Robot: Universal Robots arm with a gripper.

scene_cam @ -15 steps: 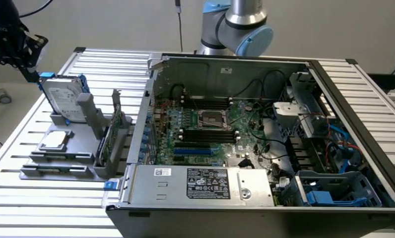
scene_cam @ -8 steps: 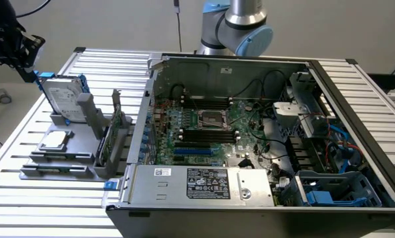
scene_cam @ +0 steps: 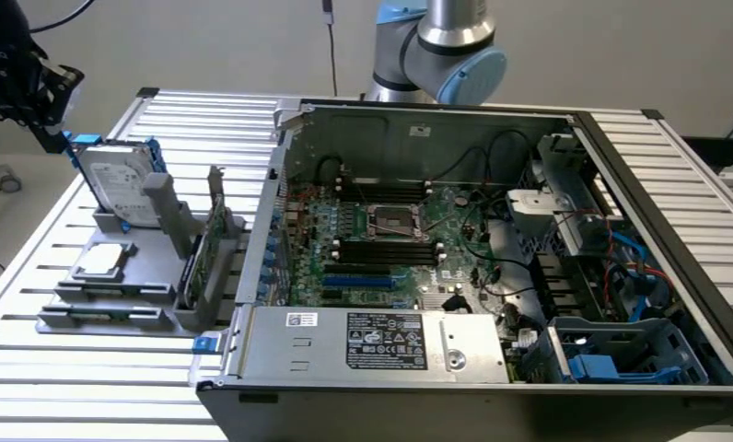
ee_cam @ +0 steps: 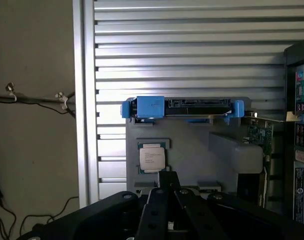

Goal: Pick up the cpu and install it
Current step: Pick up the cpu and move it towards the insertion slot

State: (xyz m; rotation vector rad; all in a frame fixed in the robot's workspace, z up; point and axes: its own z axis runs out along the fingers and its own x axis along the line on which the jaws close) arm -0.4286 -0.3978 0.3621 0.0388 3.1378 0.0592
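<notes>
CPU is lying flat in its tray, untouched, with the gripper hanging above it, fingers pressed together and holding nothing.
The tray is sitting on the slatted table on the exterior view's left, outside the case and well apart from the socket. For a clean pick, I'd say the fingers are needing to spread, centre over the chip, come straight down on two opposite edges and stay clear of the hard drive standing just behind. Its silver lid is facing up, edges squared to the tray; being square, it's showing no long axis.
</notes>
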